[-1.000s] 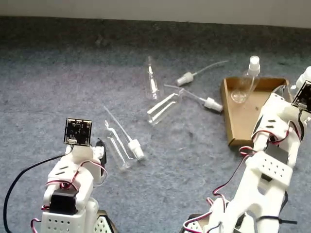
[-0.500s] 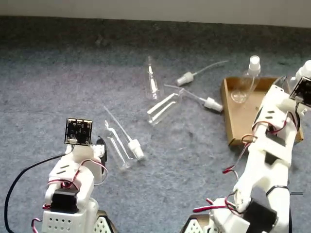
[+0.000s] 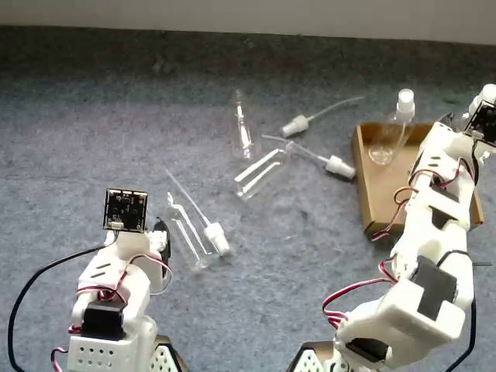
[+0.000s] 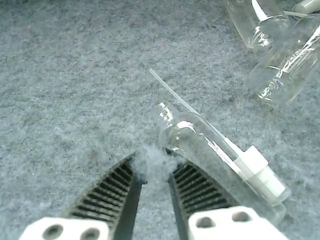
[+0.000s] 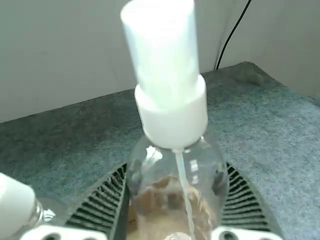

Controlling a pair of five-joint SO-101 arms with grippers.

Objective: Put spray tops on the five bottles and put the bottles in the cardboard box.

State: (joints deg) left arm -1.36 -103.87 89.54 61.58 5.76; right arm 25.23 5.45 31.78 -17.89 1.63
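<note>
My right gripper [image 5: 175, 205] is shut on a clear bottle [image 5: 172, 175] with a white spray top [image 5: 165, 70]. In the high view it holds this bottle [image 3: 486, 96] over the far right corner of the cardboard box [image 3: 364, 186]. Another capped bottle [image 3: 390, 132] leans in the box's far end. My left gripper [image 4: 152, 177] rests low on the carpet, slightly open and holding nothing, just beside an uncapped bottle [image 4: 192, 137]. A loose spray top [image 4: 257, 167] lies along that bottle. In the high view this bottle [image 3: 188, 236] is right of the left arm.
Two more uncapped bottles [image 3: 242, 130] [image 3: 260, 172] lie mid-table, with two loose spray tops [image 3: 295, 125] [image 3: 339, 165] and their long tubes between them and the box. Grey carpet covers the table, with open room at left and front centre.
The right arm has stretched farther back over the box, carrying its capped bottle with it. The left arm has stayed still.
</note>
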